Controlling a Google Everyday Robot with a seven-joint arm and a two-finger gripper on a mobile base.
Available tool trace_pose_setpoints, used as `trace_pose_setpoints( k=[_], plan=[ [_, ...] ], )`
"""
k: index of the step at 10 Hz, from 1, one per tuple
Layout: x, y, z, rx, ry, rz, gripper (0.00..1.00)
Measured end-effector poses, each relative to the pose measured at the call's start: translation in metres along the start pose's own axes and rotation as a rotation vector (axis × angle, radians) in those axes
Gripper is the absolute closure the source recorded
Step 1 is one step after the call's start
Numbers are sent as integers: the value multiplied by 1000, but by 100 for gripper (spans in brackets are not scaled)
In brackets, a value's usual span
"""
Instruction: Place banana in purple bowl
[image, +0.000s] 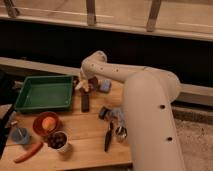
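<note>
The gripper (84, 85) sits at the far edge of the wooden table (85, 142), beside the green tray (42, 93). The banana (80, 85) is at its tip, next to the purple bowl (93, 82) (mostly hidden). No writing is legible.

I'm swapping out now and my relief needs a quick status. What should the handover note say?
Gripper: at the table's far side, just right of the green tray, over the purple bowl; finger state not readable.
Banana: pale piece at the gripper, at the bowl's left edge; held or released is unclear.
Done: the arm has reached the bowl.
Left: confirm the banana lies in the bowl, then withdraw the arm.
</note>
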Motion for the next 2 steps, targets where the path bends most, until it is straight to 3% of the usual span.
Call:
trace_pose_setpoints(
  k=[2],
  plan=[
    [1, -4, -1, 5, -1, 2, 20]
  ],
)
